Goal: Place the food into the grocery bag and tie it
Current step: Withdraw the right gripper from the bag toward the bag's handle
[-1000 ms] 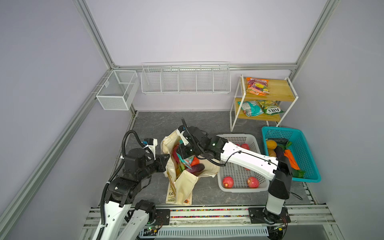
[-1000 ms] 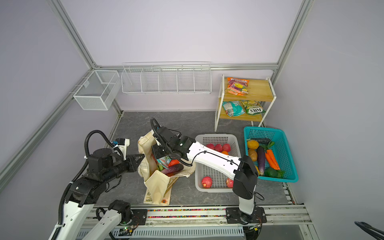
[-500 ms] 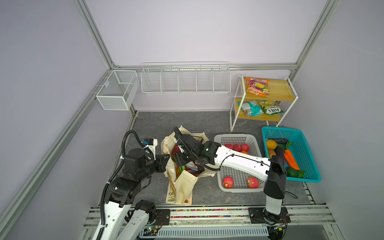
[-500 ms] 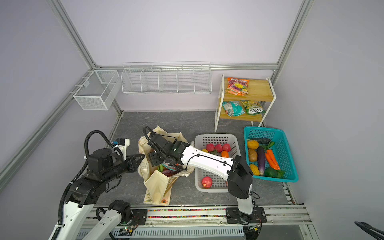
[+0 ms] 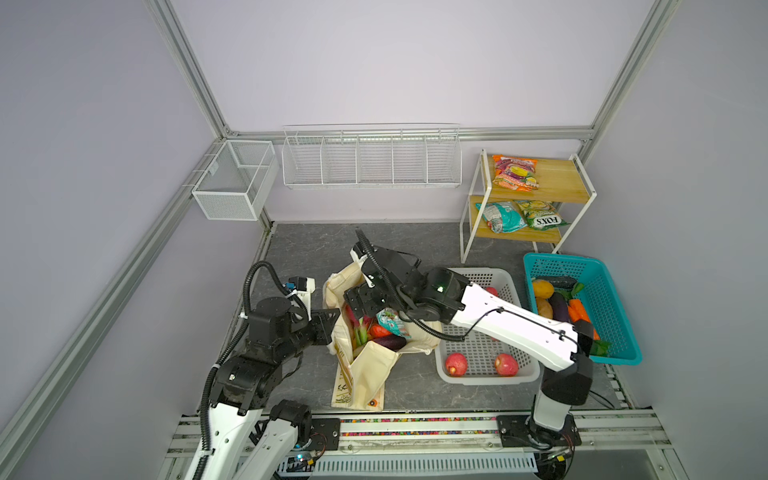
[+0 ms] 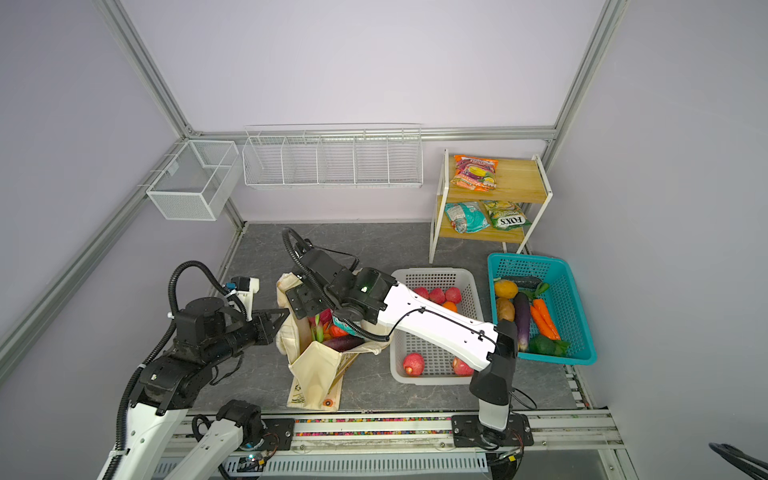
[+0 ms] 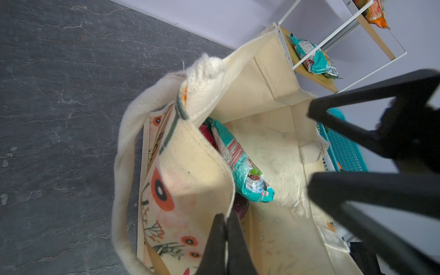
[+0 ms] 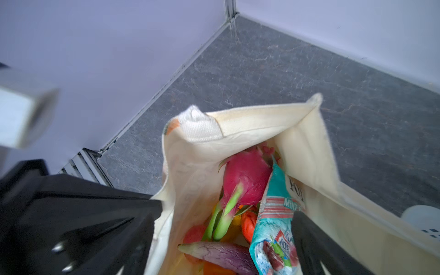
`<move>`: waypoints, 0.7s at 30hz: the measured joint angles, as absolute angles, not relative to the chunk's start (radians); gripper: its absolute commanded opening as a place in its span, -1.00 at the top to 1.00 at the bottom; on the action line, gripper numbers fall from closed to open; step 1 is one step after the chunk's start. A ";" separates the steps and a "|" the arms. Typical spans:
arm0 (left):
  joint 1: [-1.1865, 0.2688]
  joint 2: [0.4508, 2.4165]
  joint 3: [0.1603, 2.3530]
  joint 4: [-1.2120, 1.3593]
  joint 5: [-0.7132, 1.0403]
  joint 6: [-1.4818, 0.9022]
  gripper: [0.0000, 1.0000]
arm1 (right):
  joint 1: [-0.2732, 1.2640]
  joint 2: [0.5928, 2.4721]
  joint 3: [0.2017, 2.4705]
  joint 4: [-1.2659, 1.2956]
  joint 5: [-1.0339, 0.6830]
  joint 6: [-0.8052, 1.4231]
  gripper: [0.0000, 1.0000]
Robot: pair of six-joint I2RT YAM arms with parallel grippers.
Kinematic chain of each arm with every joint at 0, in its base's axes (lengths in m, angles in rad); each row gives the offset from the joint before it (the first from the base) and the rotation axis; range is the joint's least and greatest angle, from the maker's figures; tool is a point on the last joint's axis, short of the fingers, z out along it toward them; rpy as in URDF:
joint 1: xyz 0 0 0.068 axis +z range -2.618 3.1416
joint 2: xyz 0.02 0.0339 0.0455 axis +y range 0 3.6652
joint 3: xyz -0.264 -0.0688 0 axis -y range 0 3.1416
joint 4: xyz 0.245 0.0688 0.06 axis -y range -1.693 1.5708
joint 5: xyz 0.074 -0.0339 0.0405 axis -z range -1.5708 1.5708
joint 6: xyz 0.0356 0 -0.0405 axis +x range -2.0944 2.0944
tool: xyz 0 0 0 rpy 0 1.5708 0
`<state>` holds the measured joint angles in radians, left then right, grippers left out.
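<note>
Right gripper: jaws spread wide over the bag mouth, holding nothing; teal packet just beside one finger.
Left gripper: jaws pressed together, pinching the bag rim.
Bag: open, between the arms, beside the white basket; contains dragon fruit, eggplant, packet.

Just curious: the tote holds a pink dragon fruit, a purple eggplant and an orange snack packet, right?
Not quite: the snack packet in the tote is teal, not orange, as the right wrist view shows; the dragon fruit and eggplant are there.
</note>
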<state>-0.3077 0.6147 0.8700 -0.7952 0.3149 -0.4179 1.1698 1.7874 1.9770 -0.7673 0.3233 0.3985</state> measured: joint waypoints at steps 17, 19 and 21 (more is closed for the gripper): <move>-0.308 0.615 0.870 -0.796 0.314 -0.418 1.00 | 1.119 1.208 1.503 -0.827 0.510 0.462 -0.84; -0.308 0.616 0.870 -0.796 0.313 -0.418 1.00 | 1.092 1.161 1.411 -0.835 0.499 0.496 -0.84; -0.308 0.618 0.870 -0.796 0.313 -0.418 1.00 | 1.073 1.122 1.331 -0.841 0.480 0.532 -0.84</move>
<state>-0.3077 0.6182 0.8700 -0.7956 0.3126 -0.4183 1.0725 1.1221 1.3308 -0.8410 0.4797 0.5316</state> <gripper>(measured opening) 0.048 0.923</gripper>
